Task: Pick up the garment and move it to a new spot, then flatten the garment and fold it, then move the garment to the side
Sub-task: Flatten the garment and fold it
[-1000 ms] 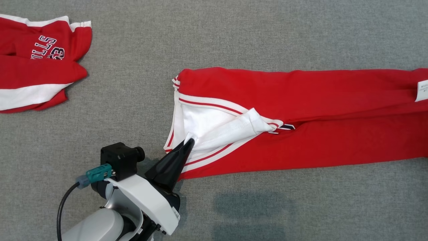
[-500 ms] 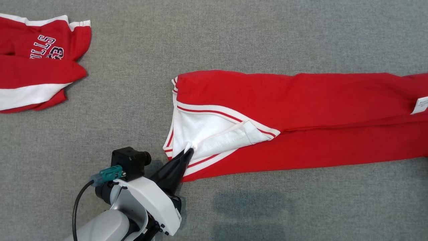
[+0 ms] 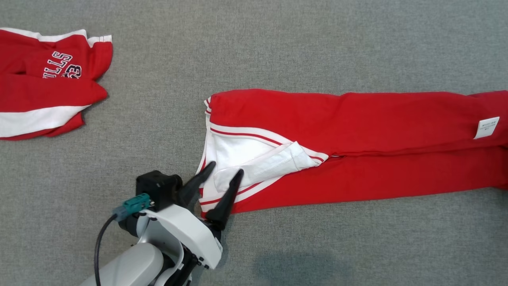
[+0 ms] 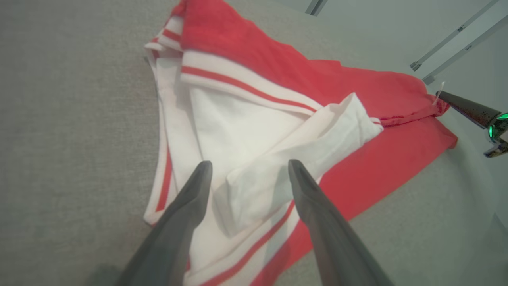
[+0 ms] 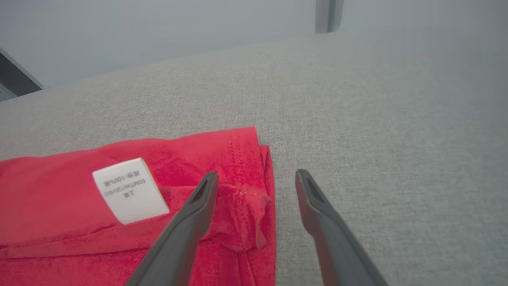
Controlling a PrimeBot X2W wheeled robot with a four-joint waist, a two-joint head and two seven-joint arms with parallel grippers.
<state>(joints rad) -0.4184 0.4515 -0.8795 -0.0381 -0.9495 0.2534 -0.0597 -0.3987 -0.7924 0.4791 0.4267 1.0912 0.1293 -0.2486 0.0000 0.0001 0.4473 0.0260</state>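
Note:
The garment (image 3: pixel 357 119) is red with white and red striped trim, lying stretched out across the grey fabric surface from the middle to the right edge. My left gripper (image 3: pixel 226 167) is open at its left end, one finger on each side of a folded white flap (image 4: pixel 278 159) that rests loose on the cloth. In the left wrist view the left gripper (image 4: pixel 249 163) holds nothing. My right gripper (image 5: pixel 258 172) is open over the garment's (image 5: pixel 59 238) right end, left finger above the red hem, right finger above bare surface. A white label (image 5: pixel 129 190) lies near it.
A second red and white garment (image 3: pixel 43 79) with dark lettering lies crumpled at the far left. Grey fabric surface (image 3: pixel 278 43) stretches behind and in front of the stretched garment. A surface edge and pale wall show beyond the right end in the right wrist view.
My left gripper has opened and let go of the white flap, which now lies flatter on the garment. The head view has shifted slightly.

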